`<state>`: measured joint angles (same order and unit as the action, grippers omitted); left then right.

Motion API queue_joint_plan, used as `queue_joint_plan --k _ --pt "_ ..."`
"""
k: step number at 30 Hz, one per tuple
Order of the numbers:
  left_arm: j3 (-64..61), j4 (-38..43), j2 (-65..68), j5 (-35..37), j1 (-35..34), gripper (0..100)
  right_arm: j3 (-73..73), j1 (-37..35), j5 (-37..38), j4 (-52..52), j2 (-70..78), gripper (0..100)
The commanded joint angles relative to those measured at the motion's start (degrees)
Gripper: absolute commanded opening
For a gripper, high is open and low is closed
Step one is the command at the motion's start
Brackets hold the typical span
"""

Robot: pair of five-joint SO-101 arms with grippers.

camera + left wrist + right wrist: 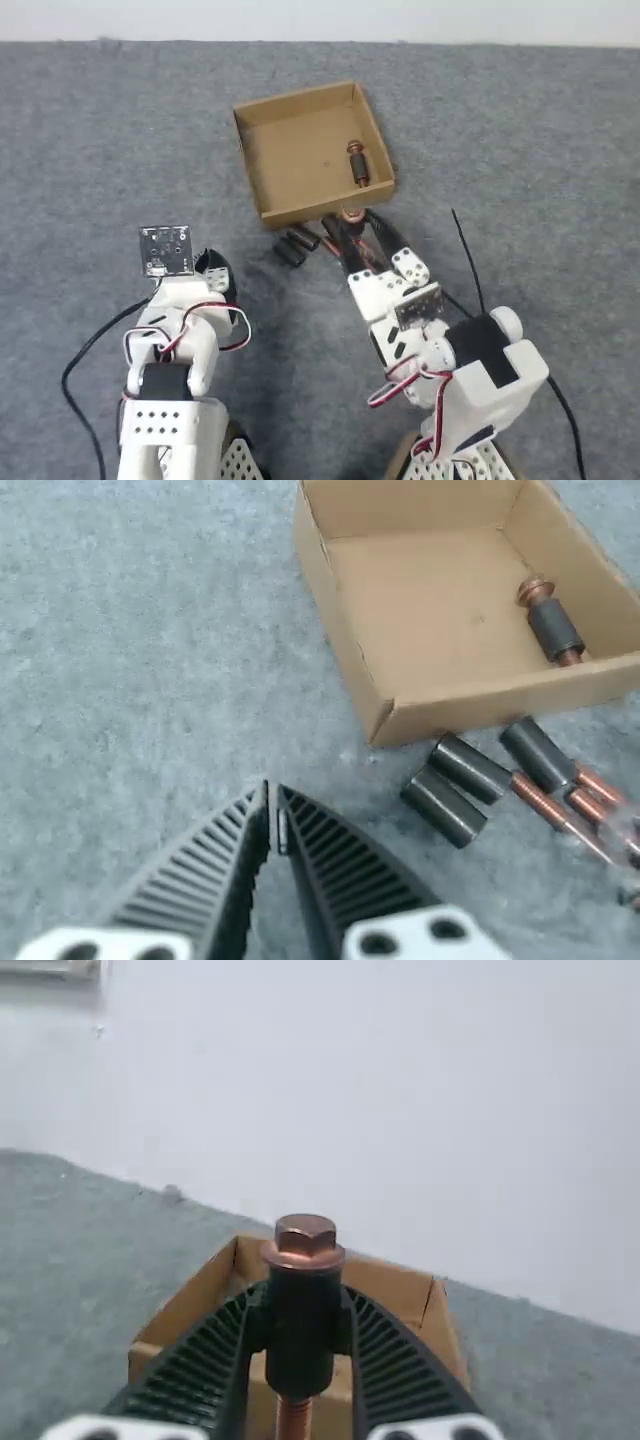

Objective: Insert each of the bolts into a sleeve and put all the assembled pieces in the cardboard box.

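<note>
Partly, the shank of the bolt [303,1240] runs off the right wrist view's edge. Its sleeve [300,1355] is clamped upright in the right gripper [300,1305], which is just at the cardboard box [300,150]'s near wall, about five o'clock from the box's centre. One assembled piece [356,163] lies inside at three o'clock. The loose sleeves [304,239] sit outside at six. The left gripper [272,798] — well back at seven o'clock — has its jaws pressed together on nothing.
</note>
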<state>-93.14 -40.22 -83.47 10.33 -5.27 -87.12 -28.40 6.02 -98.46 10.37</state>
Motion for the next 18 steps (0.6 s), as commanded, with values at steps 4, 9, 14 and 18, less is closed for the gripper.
queue_joint_plan --k 4,9,14,18 --pt "-2.2 1.6 0.4 -0.6 -0.2 1 13.8 6.8 -0.3 -0.1 -1.0 0.6" --pt "-3.4 2.9 0.4 -0.7 -0.2 1 22.1 9.5 -0.2 6.8 -1.3 0.6" --pt "-3.8 4.1 0.7 -0.7 -0.6 1 31.0 10.0 -0.2 20.2 -1.3 0.6" --pt "-3.8 4.1 0.7 -0.7 -0.7 1 37.2 10.2 -0.2 28.3 -1.3 0.6"
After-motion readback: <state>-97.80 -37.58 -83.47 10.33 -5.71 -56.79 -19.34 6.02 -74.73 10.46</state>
